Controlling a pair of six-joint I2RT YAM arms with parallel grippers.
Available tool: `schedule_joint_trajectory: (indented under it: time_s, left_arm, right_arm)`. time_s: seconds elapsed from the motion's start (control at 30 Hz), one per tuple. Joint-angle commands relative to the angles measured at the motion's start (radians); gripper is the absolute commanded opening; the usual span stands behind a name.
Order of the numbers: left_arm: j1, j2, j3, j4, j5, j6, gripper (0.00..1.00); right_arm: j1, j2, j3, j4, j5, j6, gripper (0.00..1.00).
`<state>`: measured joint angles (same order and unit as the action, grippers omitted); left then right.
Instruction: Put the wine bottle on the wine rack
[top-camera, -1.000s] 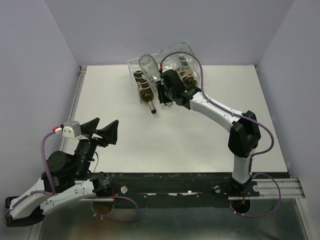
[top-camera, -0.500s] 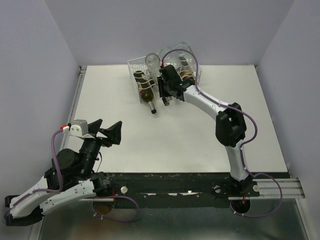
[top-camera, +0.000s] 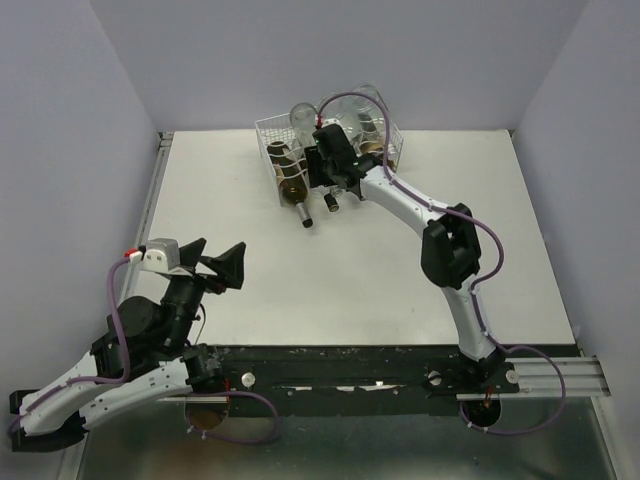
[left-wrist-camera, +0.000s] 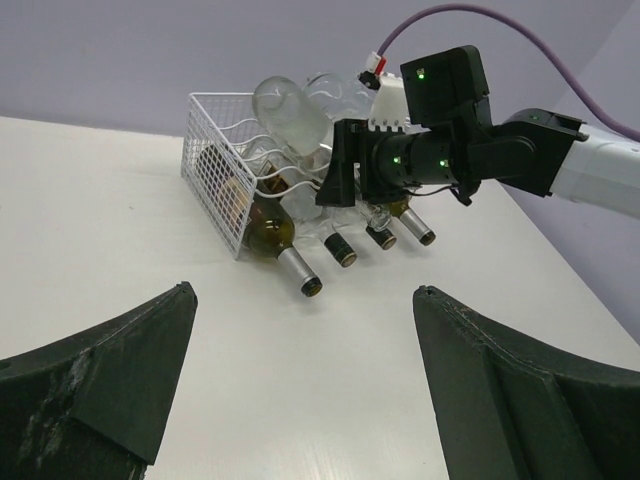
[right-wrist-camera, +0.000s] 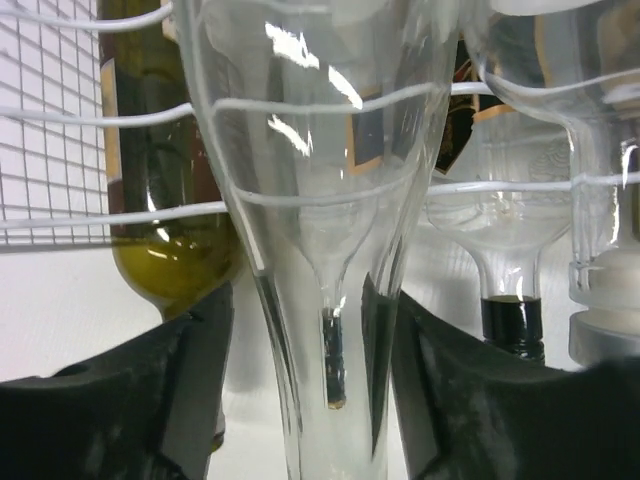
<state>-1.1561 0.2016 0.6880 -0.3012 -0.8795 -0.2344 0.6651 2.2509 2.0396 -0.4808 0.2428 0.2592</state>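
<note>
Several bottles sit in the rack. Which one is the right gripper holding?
The clear bottle lying tilted over the green bottle at the rack's left end: its neck sits between the fingers of the right gripper. No other bottle is gripped.

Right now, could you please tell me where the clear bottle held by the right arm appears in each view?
Top external: clear bottle at top centre, over the rack.
Left wrist: upper middle, above the rack's left-to-middle part.
Right wrist: centre, neck in the right gripper.
Shared landmark: the green bottle, to its left in every view.
</note>
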Motion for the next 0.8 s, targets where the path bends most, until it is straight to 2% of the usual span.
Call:
schedule_joint_trajectory:
  time_s: [0.0,0.07,0.27,0.47,0.63,0.77]
  left_arm:
    - [-0.004,0.015,-0.015,-0.006,-0.018,-0.017,0.99]
    - [-0.004,0.009,-0.031,0.014,-0.022,-0.017,0.99]
    - [-0.004,0.016,-0.056,0.062,-0.010,-0.013,0.99]
    - [-0.005,0.054,-0.070,0.114,0.022,-0.019,0.99]
    - [-0.005,0.122,-0.056,0.116,0.215,-0.049,0.99]
    - [-0.004,0.240,-0.068,0.129,0.338,-0.092,0.99]
  right_arm:
    - [0.002,-0.072,-0.008,0.114,0.030,0.015,0.77]
    - [0.002,-0.128,-0.067,0.151,0.023,0.015,0.87]
    - [0.001,-0.249,-0.121,0.173,0.009,-0.006,0.98]
    - [0.002,-0.359,-0.134,0.133,-0.046,-0.008,0.99]
    - [0.002,-0.483,-0.226,0.093,-0.099,0.026,0.99]
    - [0.002,-0.606,-0.364,0.068,-0.102,0.057,0.98]
